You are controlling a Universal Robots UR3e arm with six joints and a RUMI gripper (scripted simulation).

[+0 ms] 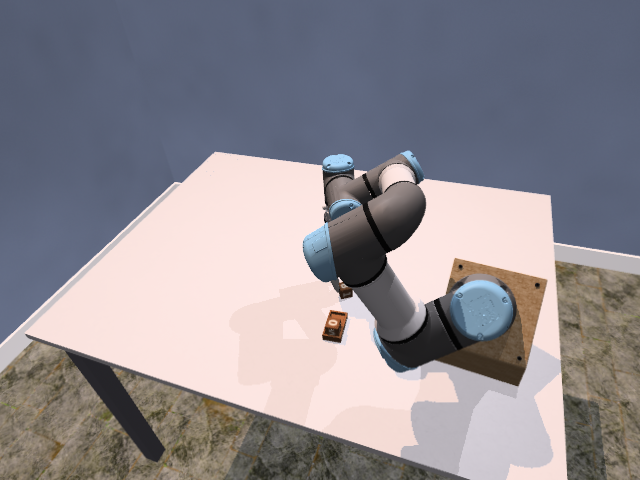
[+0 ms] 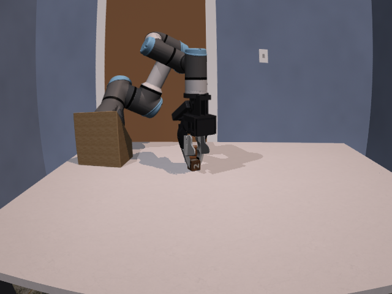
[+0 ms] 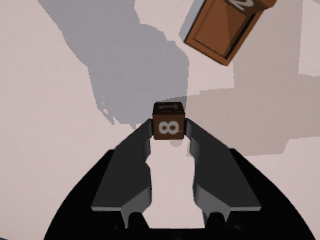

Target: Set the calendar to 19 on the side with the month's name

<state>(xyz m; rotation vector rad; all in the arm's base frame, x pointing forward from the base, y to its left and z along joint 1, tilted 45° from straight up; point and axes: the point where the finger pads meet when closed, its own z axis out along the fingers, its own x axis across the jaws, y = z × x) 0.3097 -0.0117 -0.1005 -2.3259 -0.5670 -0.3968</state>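
Observation:
My gripper (image 2: 194,160) (image 3: 168,119) is shut on a small dark brown cube, with a fingertip on each side. This held cube (image 1: 345,290) (image 2: 194,165) (image 3: 169,124) shows an 8 on top and a 1 on the side toward the tray in the wrist view. A 2, turned sideways, faces the exterior view. It is at or just above the table; I cannot tell which. The brown tray (image 1: 331,339) (image 3: 215,31) stands apart from it. A second cube (image 1: 332,323) (image 3: 245,4) is in the tray's far part in the wrist view, with a 0 on top and a 2 on one side.
The wooden base block (image 1: 527,320) (image 2: 96,139) of the arm stands on the table (image 1: 196,248) (image 2: 196,221), to the right in the top view and to the left in the exterior view. The arm hides part of the held cube in the top view.

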